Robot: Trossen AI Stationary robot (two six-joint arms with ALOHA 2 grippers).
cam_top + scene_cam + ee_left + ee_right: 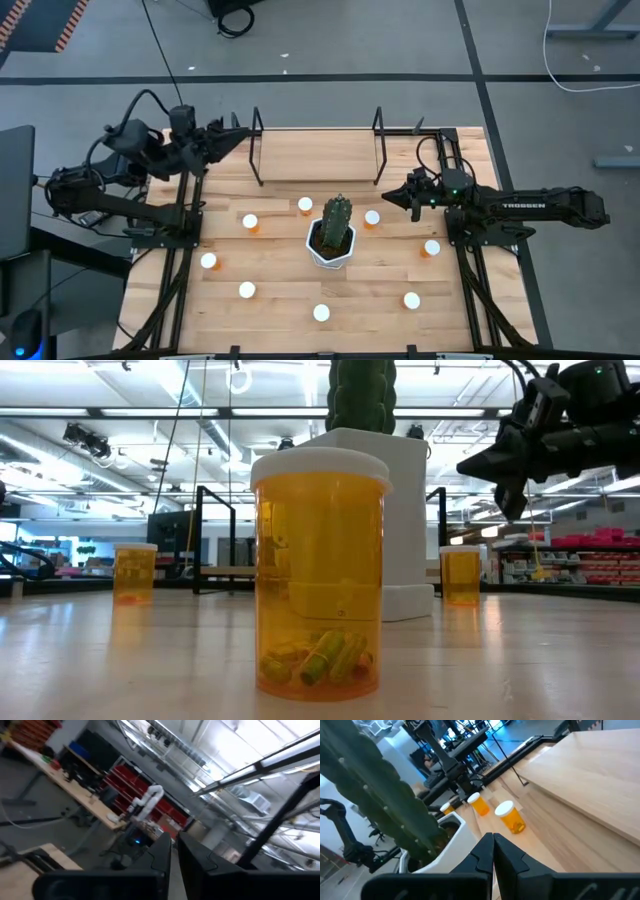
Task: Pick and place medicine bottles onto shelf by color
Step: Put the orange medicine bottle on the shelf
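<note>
Standing loose on the table (280, 280): 8 medicine bottles, orange with white caps, none on the shelf (315, 150).

- Bottle positions, high view: 1 at far centre (305, 205), 1 left of it (250, 222), 1 just right of the cactus (372, 217), 1 at right (431, 247), 1 at left (208, 261), 3 along the near side (246, 290), (321, 312), (411, 299).
- Low view: the nearest bottle (320, 575) fills the centre, upright, a few pills in its bottom; 2 more upright behind it.
- Shelf: light-wood rack with black rod frames at the table's far edge; its top board shows bare.
- Cactus (336, 228): green, in a white pot, mid-table, ringed by the bottles.
- Right gripper (388, 195): raised above the table, just beyond the bottle right of the cactus, near the shelf's right frame; fingers pressed together, holding nothing.
- Left gripper (240, 135): at the shelf's far left corner, pointing up into the room; fingers nearly together with only a slit between them, nothing held.

Progress, judged: placement not begun. All 8 bottles remain to be picked and sorted; the caps all look white from above, so sorting likely depends on contents.
</note>
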